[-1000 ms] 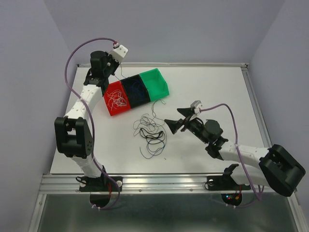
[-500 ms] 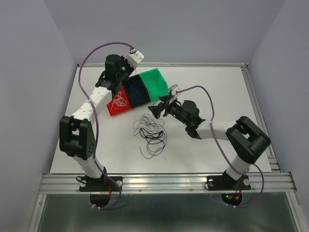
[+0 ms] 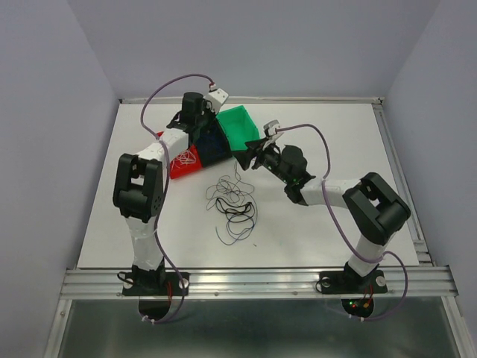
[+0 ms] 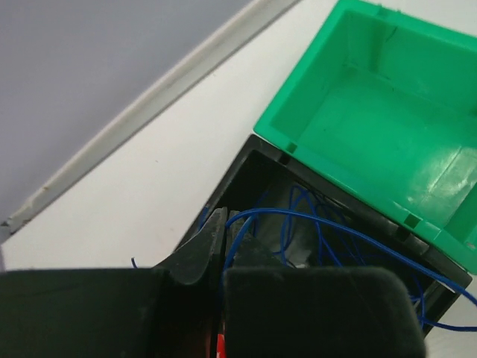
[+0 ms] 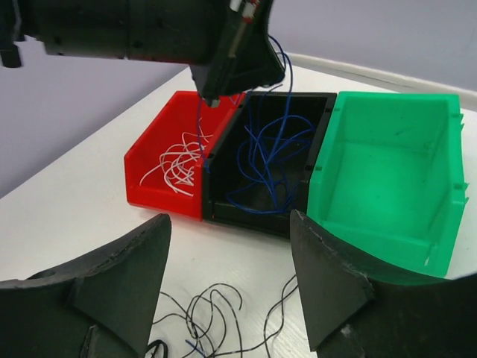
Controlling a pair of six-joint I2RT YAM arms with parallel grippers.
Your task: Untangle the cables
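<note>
A loose tangle of thin black cables [image 3: 232, 205] lies on the white table in front of three joined bins. White cables [image 5: 175, 164] lie in the red bin [image 5: 153, 190]. Blue cables [image 5: 268, 160] fill the black bin [image 5: 246, 216]. My left gripper [image 4: 226, 221] hangs over the black bin's left side, shut on a blue cable [image 4: 328, 224] that trails down into it. In the right wrist view the left gripper [image 5: 210, 91] hangs above the bins. My right gripper [image 5: 231, 218] is open and holds nothing. It faces the bins just above the black cables [image 5: 216, 313].
The green bin [image 5: 387, 171] at the right end of the row holds nothing. A raised metal rim [image 3: 298, 99] runs along the table's far edge, close behind the bins. The left arm's purple cord [image 3: 160, 93] loops above the bins.
The left gripper has swung right from over the red bin to over the black bin. The right arm has moved from mid-table up to the bins, its jaws narrowing somewhat.
</note>
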